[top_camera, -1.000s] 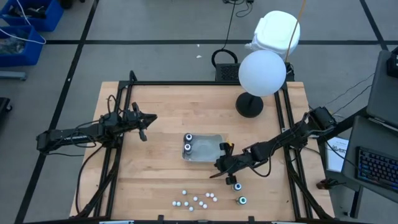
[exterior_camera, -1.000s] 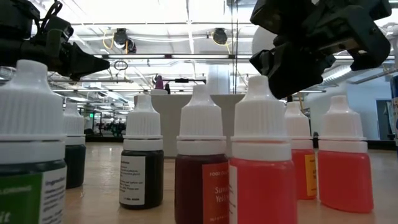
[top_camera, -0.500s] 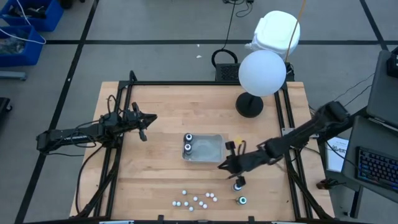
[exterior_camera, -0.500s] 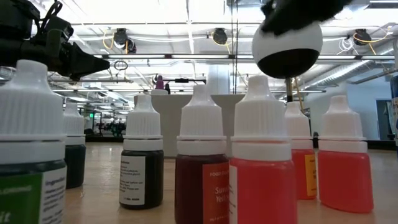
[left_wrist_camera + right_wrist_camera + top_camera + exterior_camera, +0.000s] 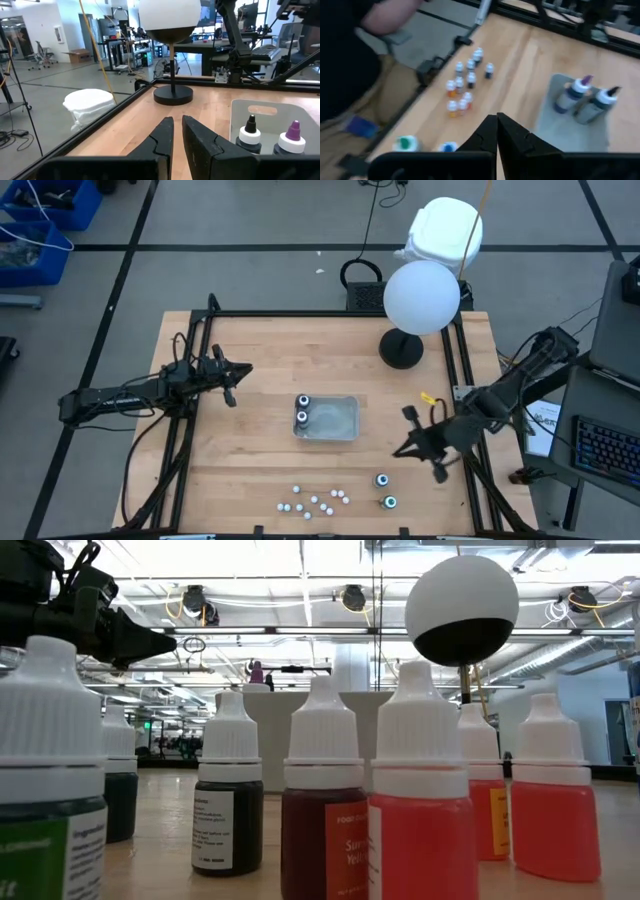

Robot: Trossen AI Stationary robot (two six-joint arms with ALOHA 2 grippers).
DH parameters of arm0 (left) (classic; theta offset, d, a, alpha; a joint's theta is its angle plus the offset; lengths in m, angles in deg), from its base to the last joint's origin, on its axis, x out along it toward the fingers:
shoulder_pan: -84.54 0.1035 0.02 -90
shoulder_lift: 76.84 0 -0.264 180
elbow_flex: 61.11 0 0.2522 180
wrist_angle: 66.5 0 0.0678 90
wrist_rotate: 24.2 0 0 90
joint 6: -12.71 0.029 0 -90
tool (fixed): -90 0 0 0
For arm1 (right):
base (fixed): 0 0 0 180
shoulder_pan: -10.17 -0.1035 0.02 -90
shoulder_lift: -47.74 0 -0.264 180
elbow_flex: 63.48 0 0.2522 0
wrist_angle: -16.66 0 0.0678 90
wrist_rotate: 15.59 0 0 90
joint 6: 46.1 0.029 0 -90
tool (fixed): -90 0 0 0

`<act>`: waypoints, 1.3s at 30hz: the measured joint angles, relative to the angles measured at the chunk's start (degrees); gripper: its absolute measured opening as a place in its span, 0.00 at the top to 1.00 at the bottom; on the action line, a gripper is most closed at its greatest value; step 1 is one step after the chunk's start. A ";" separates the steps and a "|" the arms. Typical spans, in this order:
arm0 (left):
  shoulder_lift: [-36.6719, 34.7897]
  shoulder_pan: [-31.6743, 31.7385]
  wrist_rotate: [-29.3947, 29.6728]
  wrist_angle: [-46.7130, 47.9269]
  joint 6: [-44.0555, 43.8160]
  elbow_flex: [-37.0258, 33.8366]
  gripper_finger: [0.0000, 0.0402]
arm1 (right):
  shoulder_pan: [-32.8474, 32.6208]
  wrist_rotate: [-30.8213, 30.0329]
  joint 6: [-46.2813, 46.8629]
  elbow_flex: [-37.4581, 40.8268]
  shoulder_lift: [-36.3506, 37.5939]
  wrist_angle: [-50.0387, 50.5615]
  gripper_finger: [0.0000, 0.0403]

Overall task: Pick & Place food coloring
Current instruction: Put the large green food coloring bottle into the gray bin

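Hovering clenched and empty, right gripper [image 5: 420, 445] beside two bottles [image 5: 384, 491] on table [image 5: 260, 360] — two more sitting in clear tray [image 5: 340, 419], left gripper [image 5: 238, 375] waiting nearly closed, empty.

The wooden table [image 5: 260, 350] carries a clear tray [image 5: 340, 420], a round lamp base [image 5: 400, 350], 2 food coloring bottles [image 5: 382, 480] and a cluster of small dropper bottles [image 5: 315, 501].
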 joint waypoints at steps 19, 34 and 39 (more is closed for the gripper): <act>0.02 -0.02 0.00 1.75 -0.69 0.00 0.88 | -16.58 -4.03 2.09 23.14 1.26 -37.16 0.97; 0.02 0.00 0.00 1.88 -4.35 0.00 0.88 | -17.04 -4.77 -2.95 24.77 -9.86 -55.92 0.58; 0.02 -0.01 -0.07 2.51 -5.10 0.00 0.88 | -16.92 -6.45 -3.57 22.03 -15.42 -56.36 0.52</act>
